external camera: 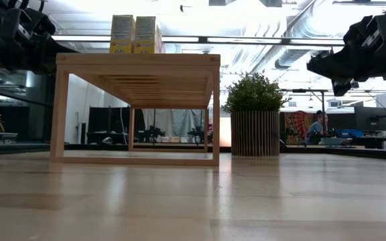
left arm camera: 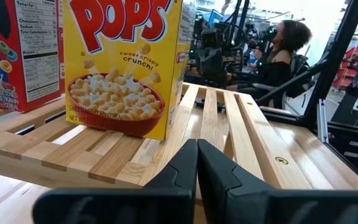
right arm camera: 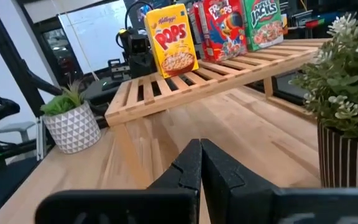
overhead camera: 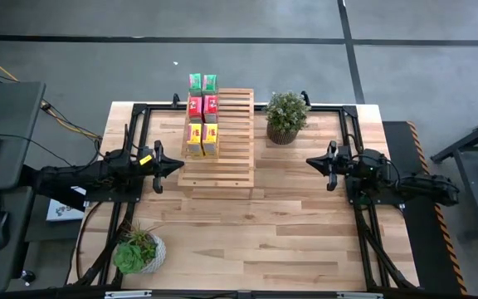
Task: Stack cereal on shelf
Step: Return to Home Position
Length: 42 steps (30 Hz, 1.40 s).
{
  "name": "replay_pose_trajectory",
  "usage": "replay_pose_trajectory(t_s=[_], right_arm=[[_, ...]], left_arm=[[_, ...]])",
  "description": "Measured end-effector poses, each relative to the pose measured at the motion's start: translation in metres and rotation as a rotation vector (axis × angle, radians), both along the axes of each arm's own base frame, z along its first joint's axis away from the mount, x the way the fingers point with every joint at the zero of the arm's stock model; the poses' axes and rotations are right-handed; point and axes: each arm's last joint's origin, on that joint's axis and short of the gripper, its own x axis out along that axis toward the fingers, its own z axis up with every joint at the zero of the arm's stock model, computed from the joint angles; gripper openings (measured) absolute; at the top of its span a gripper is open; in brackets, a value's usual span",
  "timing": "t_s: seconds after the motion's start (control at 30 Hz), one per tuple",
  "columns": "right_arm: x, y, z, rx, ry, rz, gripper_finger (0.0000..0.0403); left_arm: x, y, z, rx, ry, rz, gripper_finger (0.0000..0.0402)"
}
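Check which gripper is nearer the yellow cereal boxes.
Left. The left gripper, shut, sits right beside the shelf, on the side where the yellow cereal boxes stand. The right gripper, shut, is across the shelf, off its opposite side near the potted plant.

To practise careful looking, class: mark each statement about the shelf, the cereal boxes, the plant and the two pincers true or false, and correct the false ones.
1. All six cereal boxes stand on the shelf. True.
2. The left pincer holds a yellow box. False: the left pincer is shut on nothing, beside the shelf.
3. The green boxes stand nearest the left pincer. False: the yellow boxes do; the green boxes are farthest from it.
4. A potted plant stands beside the shelf on the right arm's side. True.
5. The right pincer is shut and empty. True.
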Motion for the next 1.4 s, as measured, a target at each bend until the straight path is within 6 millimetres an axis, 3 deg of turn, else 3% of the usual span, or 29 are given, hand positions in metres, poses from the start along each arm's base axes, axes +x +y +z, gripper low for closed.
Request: replay_pose_trajectory(t_s=[1.4], right_arm=[[-0.0001, 0.0000, -0.0001, 0.027, -0.002, 0.001, 0.0000]], left_arm=[[0.0000, 0.0000, 0.0001, 0.000, 0.000, 0.000, 0.0003]])
